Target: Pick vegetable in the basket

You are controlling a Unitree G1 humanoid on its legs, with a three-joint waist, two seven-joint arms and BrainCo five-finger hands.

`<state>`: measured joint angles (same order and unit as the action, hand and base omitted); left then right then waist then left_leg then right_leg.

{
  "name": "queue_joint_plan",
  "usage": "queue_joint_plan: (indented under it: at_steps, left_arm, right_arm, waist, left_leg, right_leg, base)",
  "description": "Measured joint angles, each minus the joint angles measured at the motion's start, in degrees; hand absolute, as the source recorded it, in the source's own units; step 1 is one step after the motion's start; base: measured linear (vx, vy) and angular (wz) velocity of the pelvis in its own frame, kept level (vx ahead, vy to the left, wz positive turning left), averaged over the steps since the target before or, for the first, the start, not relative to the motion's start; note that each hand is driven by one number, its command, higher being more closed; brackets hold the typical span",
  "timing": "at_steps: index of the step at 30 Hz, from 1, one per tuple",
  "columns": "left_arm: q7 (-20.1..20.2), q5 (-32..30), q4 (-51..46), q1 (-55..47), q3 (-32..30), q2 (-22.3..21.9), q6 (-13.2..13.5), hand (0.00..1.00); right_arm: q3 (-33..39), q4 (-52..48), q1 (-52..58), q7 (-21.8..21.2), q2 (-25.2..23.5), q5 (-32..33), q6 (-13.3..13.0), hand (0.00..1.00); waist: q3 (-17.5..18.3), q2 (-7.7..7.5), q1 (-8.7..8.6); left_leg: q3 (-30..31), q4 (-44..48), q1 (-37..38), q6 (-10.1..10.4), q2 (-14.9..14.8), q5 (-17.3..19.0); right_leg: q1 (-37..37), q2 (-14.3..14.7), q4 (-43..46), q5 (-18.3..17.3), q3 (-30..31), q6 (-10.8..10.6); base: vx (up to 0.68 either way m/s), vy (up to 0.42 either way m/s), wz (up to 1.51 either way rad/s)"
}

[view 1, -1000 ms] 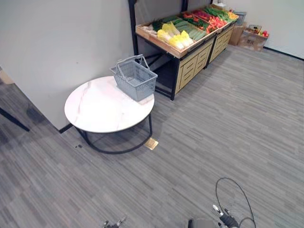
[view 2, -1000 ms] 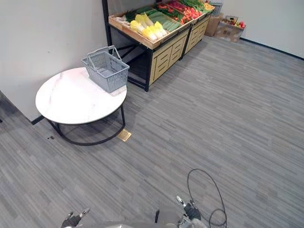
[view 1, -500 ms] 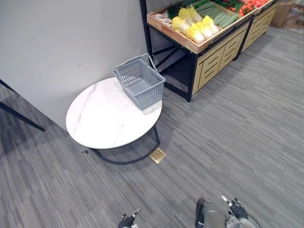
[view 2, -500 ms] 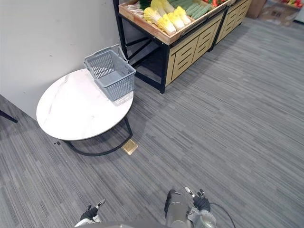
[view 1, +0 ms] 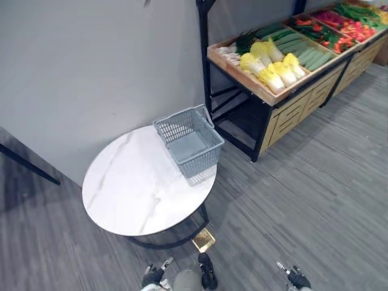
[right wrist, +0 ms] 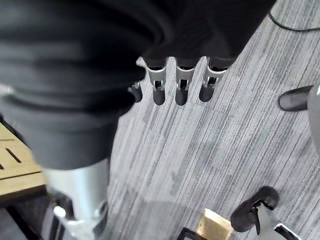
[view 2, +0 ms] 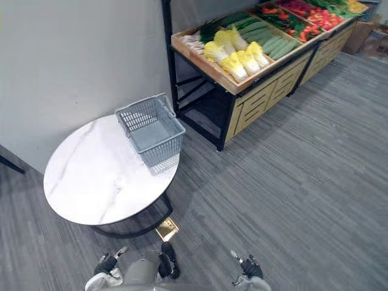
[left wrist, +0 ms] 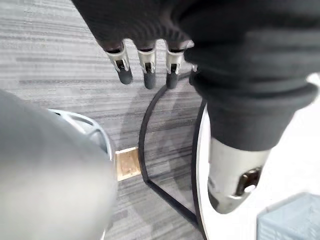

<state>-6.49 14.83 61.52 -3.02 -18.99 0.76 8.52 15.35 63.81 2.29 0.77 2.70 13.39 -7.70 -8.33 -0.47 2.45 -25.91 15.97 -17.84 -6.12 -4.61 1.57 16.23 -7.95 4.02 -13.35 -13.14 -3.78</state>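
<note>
Grey striped flooring runs to a plain wall, where a round white table (view 1: 136, 188) carries an empty grey basket (view 1: 203, 159). It sits at the edge nearest a wooden produce stand (view 1: 291, 115), probably to keep the carry short. Vegetables to pick, among them pale yellow cabbages (view 1: 270, 65), lie on the stand, well apart from both hands. Left robot hand (left wrist: 148, 65) and right robot hand (right wrist: 181, 82) hang low over the floor, fingers straight and loose, holding nothing.

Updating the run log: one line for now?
grey plastic basket empty on round white marble table | yellow cabbages on wooden stand | left hand open | right hand open
</note>
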Motion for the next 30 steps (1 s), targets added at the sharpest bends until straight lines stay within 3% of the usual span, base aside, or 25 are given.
queue_joint_plan:
  at_steps: [2,4,5,6,7,8,9,11,12,14,16,17,18,19,20,21,22,23,25,27,30]
  left_arm:
    - [-0.1,0.0,1.0,-0.1,-0.3,0.7,-0.4,0.00]
    - [-0.3,-0.4,2.3,-0.7,-0.5,1.5,-0.8,0.00]
    - [-0.6,-0.4,2.6,-1.3,-0.5,1.7,-1.3,0.00]
    - [-0.8,-0.4,3.1,-1.6,-0.2,1.7,-1.6,0.00]
    - [-0.9,-0.4,3.5,-1.9,0.5,2.1,-1.6,0.00]
    - [-1.0,-0.4,4.3,-2.2,1.2,2.8,-1.9,0.00]
    - [-1.1,-0.4,4.7,-2.7,1.2,3.2,-2.6,0.00]
    - [-1.1,-0.4,4.6,-3.0,1.2,3.4,-2.8,0.00]
    - [-1.2,-0.4,4.7,-2.9,1.2,3.7,-2.8,0.00]
    - [-1.3,-0.4,4.1,-2.2,-0.4,2.8,-2.7,0.00]
    - [-1.9,-0.3,3.4,-1.7,-2.5,1.6,-2.5,0.00]
    - [-1.9,-0.3,3.3,-1.6,-3.9,1.0,-2.3,0.00]
    - [-2.0,-0.2,3.3,-1.7,-4.4,0.9,-2.3,0.00]
    - [-2.0,-0.3,2.8,-1.7,-5.5,0.5,-2.3,0.00]
    - [-2.0,-0.3,2.6,-1.8,-5.9,0.3,-2.2,0.00]
    - [-2.1,-0.3,2.0,-2.6,-7.0,0.4,-1.9,0.00]
    - [-2.1,-0.3,2.0,-2.2,-7.5,0.1,-1.7,0.00]
    - [-2.0,-1.0,2.6,-2.0,-7.9,-1.2,-1.8,0.00]
    - [-1.9,-2.6,3.3,-1.7,-8.0,-3.1,-1.6,0.00]
    - [-1.9,-2.6,4.0,-1.7,-8.0,-3.3,-1.6,0.00]
    - [-1.8,-2.6,4.2,-1.7,-6.2,-3.3,-1.5,0.00]
  right_arm:
    - [0.0,1.0,-0.5,0.0,-0.2,-0.2,0.0,0.00]
    - [0.1,1.4,-0.1,-0.1,-0.6,-1.6,0.0,0.00]
    - [0.5,1.4,0.6,-0.1,-0.9,-2.0,0.0,0.00]
    - [0.5,1.3,1.3,-0.1,-0.7,-2.1,-0.1,0.00]
    - [0.5,1.4,1.5,-0.1,-0.6,-2.1,0.0,0.00]
    - [1.4,1.2,1.6,-0.1,-0.8,-2.1,-0.2,0.00]
    - [2.5,0.6,1.7,-0.2,-0.9,-2.0,-0.4,0.00]
    - [2.5,-0.5,2.4,-0.1,-0.7,-2.1,-0.6,0.00]
    - [2.6,-0.6,3.1,-0.1,-0.4,-2.1,-0.6,0.00]
    - [2.8,-1.2,4.7,-0.1,-0.6,-2.1,-0.6,0.00]
    - [2.9,-1.7,5.7,-0.1,-0.4,-2.1,-0.5,0.00]
    - [2.8,-1.6,6.3,-0.1,-0.6,-2.1,-0.5,0.00]
    - [2.8,-1.6,6.6,-0.1,-0.6,-2.1,-0.5,0.00]
    - [2.7,-1.5,7.1,0.0,-0.8,-2.1,-0.4,0.00]
    - [2.5,-1.5,7.5,0.0,-0.9,-2.1,-0.4,0.00]
    - [1.5,-0.7,9.0,0.0,-1.6,-2.2,0.0,0.00]
    - [1.9,0.1,9.0,0.0,-1.7,-2.1,-0.1,0.00]
    - [1.8,0.5,8.3,0.1,0.5,-2.2,0.1,0.00]
    - [1.7,0.5,7.9,0.1,2.1,-2.2,0.0,0.00]
    - [1.6,1.2,7.1,0.2,2.9,-2.1,0.0,0.00]
    - [1.5,1.4,5.4,0.9,2.8,-2.1,-0.1,0.00]
  waist:
    - [0.2,-0.39,0.93]
    - [0.9,-0.74,0.84]
    - [1.5,-0.49,0.65]
    - [1.6,-0.43,0.37]
    - [1.6,-0.46,0.15]
    - [1.4,-0.76,-0.52]
    - [1.2,-0.62,-1.28]
    - [0.9,-1.08,-2.10]
    - [0.9,-1.52,-2.44]
    - [0.8,-1.51,-2.13]
    - [1.0,-1.34,-2.09]
    - [1.0,-1.34,-1.99]
    - [1.1,-1.41,-1.89]
    - [1.3,-1.69,-1.50]
    - [1.3,-1.82,-1.45]
    - [2.7,-4.18,-0.53]
    - [3.1,-4.44,-0.23]
    - [4.0,-1.36,-0.27]
    - [4.8,1.32,-0.73]
    - [4.6,1.84,-0.67]
    - [4.4,1.88,-0.74]
  left_leg:
    - [-0.1,-1.2,2.1,-1.3,1.6,0.9]
    - [0.4,-5.3,5.7,-1.0,4.0,1.2]
    - [1.3,-8.1,8.5,-0.5,5.2,1.6]
    - [1.9,-9.7,10.4,0.2,5.6,2.1]
    - [2.5,-10.4,11.7,0.3,5.8,2.5]
    - [3.5,-11.1,14.1,0.7,6.0,3.2]
    - [5.0,-11.5,16.6,1.0,6.2,4.1]
    - [7.0,-12.4,20.3,1.4,6.6,5.0]
    - [9.4,-12.9,23.1,1.8,6.7,5.4]
    - [13.1,-13.1,25.0,2.5,6.5,5.9]
    - [16.9,-13.1,25.2,3.6,5.6,6.6]
    - [19.0,-12.8,24.9,4.7,4.9,7.2]
    - [20.1,-12.7,24.9,5.1,4.5,7.4]
    - [22.3,-11.8,24.9,6.7,3.5,8.4]
    - [22.4,-11.7,24.9,7.2,3.2,8.7]
    - [24.2,-11.3,24.8,9.4,3.0,10.0]
    - [24.7,-11.3,25.0,10.2,2.0,10.4]
    - [23.4,-10.9,23.8,13.0,-1.8,9.7]
    - [21.1,-12.8,23.1,15.4,-5.2,7.4]
    - [20.8,-15.9,23.4,17.2,-6.8,3.3]
    - [17.8,-17.9,23.0,16.3,-7.1,-2.2]
  right_leg:
    - [0.1,-1.2,1.5,3.3,2.6,-0.7]
    - [-1.5,-2.5,8.2,5.1,4.1,-1.5]
    - [-4.9,-3.4,17.4,6.6,5.5,-3.5]
    - [-8.5,-4.0,26.2,9.7,6.8,-7.9]
    - [-10.9,-4.1,32.0,12.3,8.2,-10.0]
    - [-16.3,-3.7,43.8,13.2,10.7,-11.7]
    - [-20.9,-3.7,52.9,12.8,10.3,-11.0]
    - [-25.5,-3.6,58.8,11.2,9.1,-9.3]
    - [-28.0,-4.3,57.5,6.8,7.3,-7.8]
    - [-30.3,-5.2,48.5,4.2,6.4,-4.7]
    - [-31.0,-5.0,34.1,4.1,8.1,-4.1]
    - [-30.5,-4.4,23.7,4.7,10.8,-4.2]
    - [-30.4,-4.2,19.2,5.3,12.4,-3.7]
    - [-29.5,-4.2,11.7,8.6,15.2,-3.1]
    - [-29.3,-4.4,10.6,9.6,15.3,-3.2]
    - [-27.7,-5.9,7.1,15.5,13.7,-3.9]
    - [-27.3,-5.9,6.9,14.6,12.4,-6.9]
    - [-26.7,-3.3,6.9,14.6,8.9,-4.9]
    - [-26.2,-0.6,5.9,13.2,5.1,-2.9]
    - [-25.3,0.8,5.9,12.2,2.2,-1.3]
    - [-22.7,1.1,3.6,11.8,-1.8,-0.3]
  base:
    - [0.37,0.165,0.10]
    - [0.34,0.152,0.19]
    - [0.37,0.165,0.30]
    - [0.30,0.126,0.23]
    - [0.30,0.108,0.22]
    - [0.31,0.082,0.35]
    - [0.32,0.066,0.40]
    - [0.34,0.002,0.65]
    - [0.36,-0.053,0.94]
    - [0.32,-0.120,1.16]
    - [0.29,-0.193,1.07]
    - [0.24,-0.218,0.75]
    - [0.40,-0.406,0.95]
    - [0.28,-0.298,0.65]
    - [0.43,-0.517,0.91]
    - [0.29,-0.404,0.62]
    - [0.39,-0.593,0.77]
    - [0.28,-0.458,0.65]
    - [0.25,-0.380,0.69]
    - [0.16,-0.284,0.59]
    - [0.06,-0.256,0.70]
